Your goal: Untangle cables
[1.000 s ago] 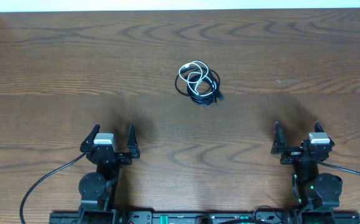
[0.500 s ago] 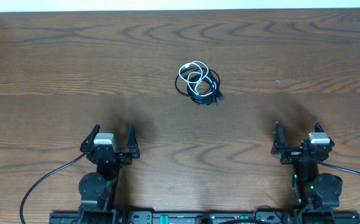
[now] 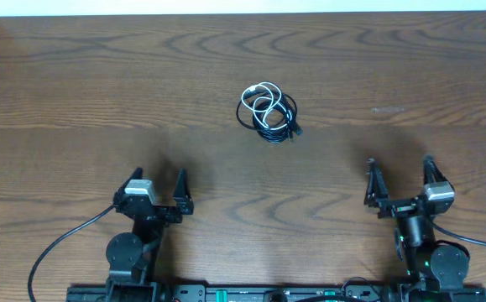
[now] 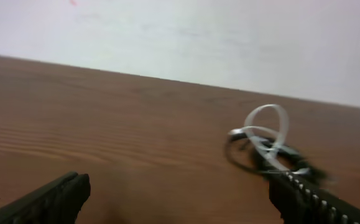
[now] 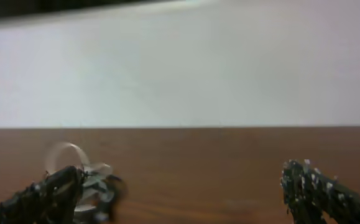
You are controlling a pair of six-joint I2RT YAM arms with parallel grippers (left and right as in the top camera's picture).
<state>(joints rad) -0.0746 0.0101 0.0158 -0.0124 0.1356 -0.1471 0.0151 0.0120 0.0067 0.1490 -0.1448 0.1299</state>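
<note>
A small tangled bundle of cables (image 3: 268,110) lies on the wooden table (image 3: 100,92), past its middle: a thin white cable looped over thin black ones. It shows right of centre in the left wrist view (image 4: 263,146) and, blurred, at lower left in the right wrist view (image 5: 83,177). My left gripper (image 3: 158,181) is open and empty near the table's front left, well short of the bundle. My right gripper (image 3: 399,170) is open and empty at the front right, also well short of it.
Thicker black wires run from the robot bases at the front edge (image 3: 54,252). A pale wall stands behind the table's far edge (image 4: 180,37).
The right gripper has moved a little up and forward; the left one has hardly moved. The cables have not moved.
</note>
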